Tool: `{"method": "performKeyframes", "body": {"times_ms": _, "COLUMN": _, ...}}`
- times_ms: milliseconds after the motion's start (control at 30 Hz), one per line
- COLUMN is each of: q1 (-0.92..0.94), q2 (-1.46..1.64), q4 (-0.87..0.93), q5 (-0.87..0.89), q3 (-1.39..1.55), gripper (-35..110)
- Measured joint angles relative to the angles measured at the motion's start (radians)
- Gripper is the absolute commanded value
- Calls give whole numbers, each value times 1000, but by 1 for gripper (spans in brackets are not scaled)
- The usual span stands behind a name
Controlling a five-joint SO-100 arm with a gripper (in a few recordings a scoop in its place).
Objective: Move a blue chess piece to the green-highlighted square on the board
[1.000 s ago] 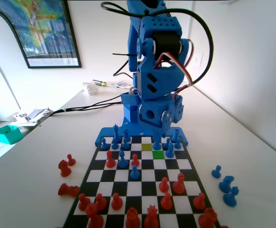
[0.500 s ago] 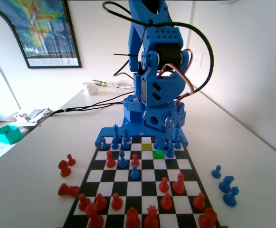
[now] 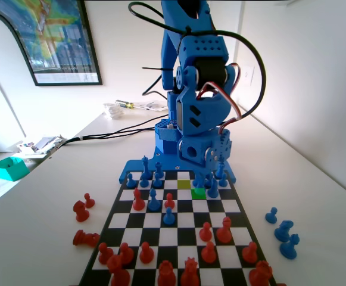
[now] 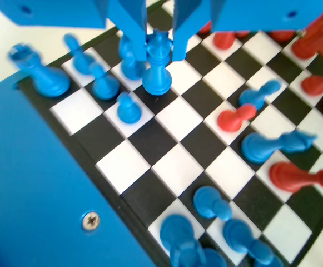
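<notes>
In the wrist view, a slim blue chess piece (image 4: 157, 78) with a crowned top stands upright on the board (image 4: 178, 119). My gripper (image 4: 159, 55) hangs over it, and the two jaws sit close against either side of its head. In the fixed view, the blue arm is bent low over the board's (image 3: 178, 235) far right part, with the gripper (image 3: 203, 170) just above the pieces. The blue chess piece (image 3: 199, 180) rises at the far edge of the green-highlighted square (image 3: 198, 193). I cannot tell whether its base rests on that square.
Blue pieces crowd the gripper: a pawn (image 4: 129, 108) just below it and a rook (image 4: 39, 75) to the left. A paler yellow-green square (image 3: 184, 184) lies left of the green one. Red pieces (image 3: 208, 232) fill the near half. Captured pieces lie off-board: red (image 3: 82, 210) and blue (image 3: 283, 232).
The arm came down from a higher pose until the gripper was low over the back-right pieces. It has hardly moved in the last half second.
</notes>
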Motion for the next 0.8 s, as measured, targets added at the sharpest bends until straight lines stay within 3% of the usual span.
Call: {"method": "performKeyframes", "body": {"times_ms": 800, "q1": -15, "q2": -18, "q4": -43, "q5": 9, "q3": 28, "gripper": 13}}
